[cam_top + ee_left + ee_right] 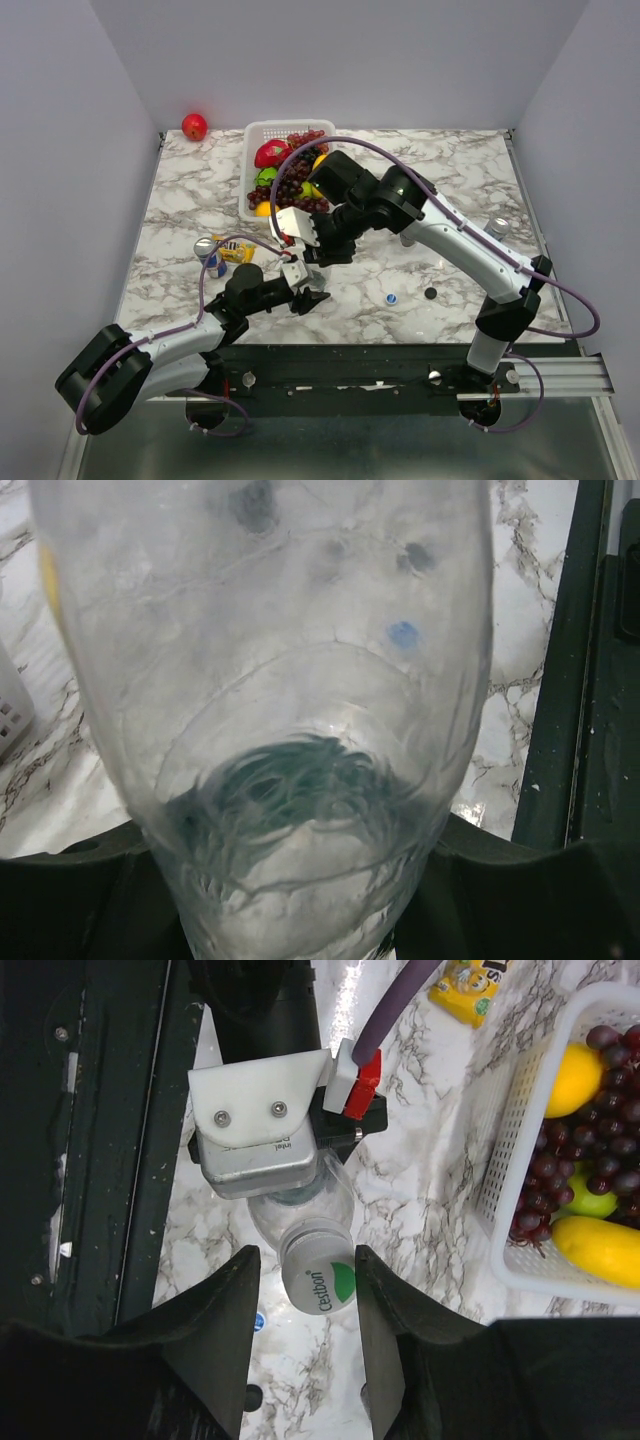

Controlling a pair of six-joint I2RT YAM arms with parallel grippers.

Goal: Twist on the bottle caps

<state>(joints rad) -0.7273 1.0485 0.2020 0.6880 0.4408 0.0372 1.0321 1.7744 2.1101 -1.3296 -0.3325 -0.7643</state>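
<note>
Your left claw (308,296) grips the bottle (280,680) steady so your right claw (306,1265), slightly spread, can straddle the white-green cap (318,1278).

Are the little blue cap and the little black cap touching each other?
Apart. The top view shows the tiny round blue plastic cap and the tiny round black plastic cap with bare marble tabletop between them.

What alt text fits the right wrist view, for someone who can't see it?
The right gripper, open, flanks a white-green cap sitting on a clear bottle, which the left gripper holds from the far side. A white basket of fruit sits at the frame's right edge on the marble table.
</note>
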